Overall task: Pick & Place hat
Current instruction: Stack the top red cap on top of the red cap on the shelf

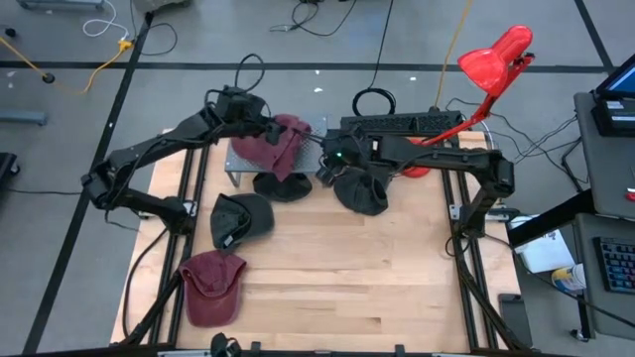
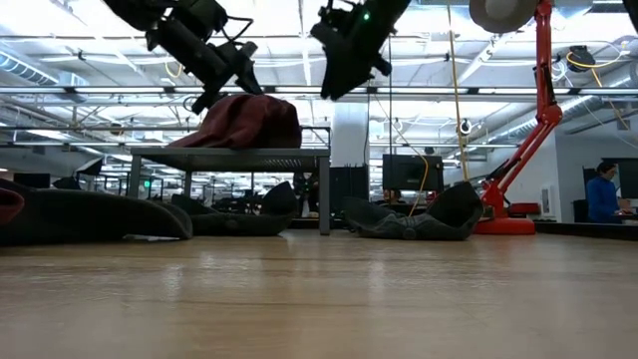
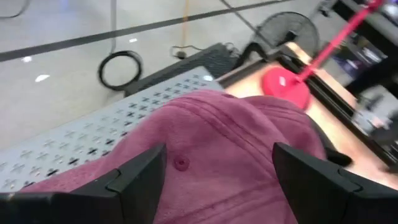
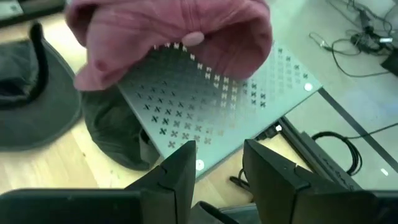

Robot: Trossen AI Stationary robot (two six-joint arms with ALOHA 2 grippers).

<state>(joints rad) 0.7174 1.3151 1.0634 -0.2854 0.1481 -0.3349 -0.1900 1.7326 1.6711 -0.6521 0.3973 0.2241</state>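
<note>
A maroon hat (image 1: 285, 139) lies crown up on the top of a grey perforated metal rack (image 1: 243, 159) at the table's far middle. My left gripper (image 3: 217, 162) hovers just over the hat (image 3: 230, 143), open, one finger toward each side of the crown; I see no touch. In the low view that gripper (image 2: 214, 90) hangs above the hat (image 2: 239, 120). My right gripper (image 4: 217, 149) stands right of the rack (image 4: 217, 106), raised and tilted down, with a narrow gap between its fingers and nothing in it.
Dark hats lie on the table beside the rack (image 1: 283, 185), right of it (image 1: 362, 190) and nearer the front (image 1: 241, 218). A second maroon hat (image 1: 211, 286) lies front left. A red lamp (image 1: 491, 59) stands far right. A person (image 2: 603, 194) sits beyond the table.
</note>
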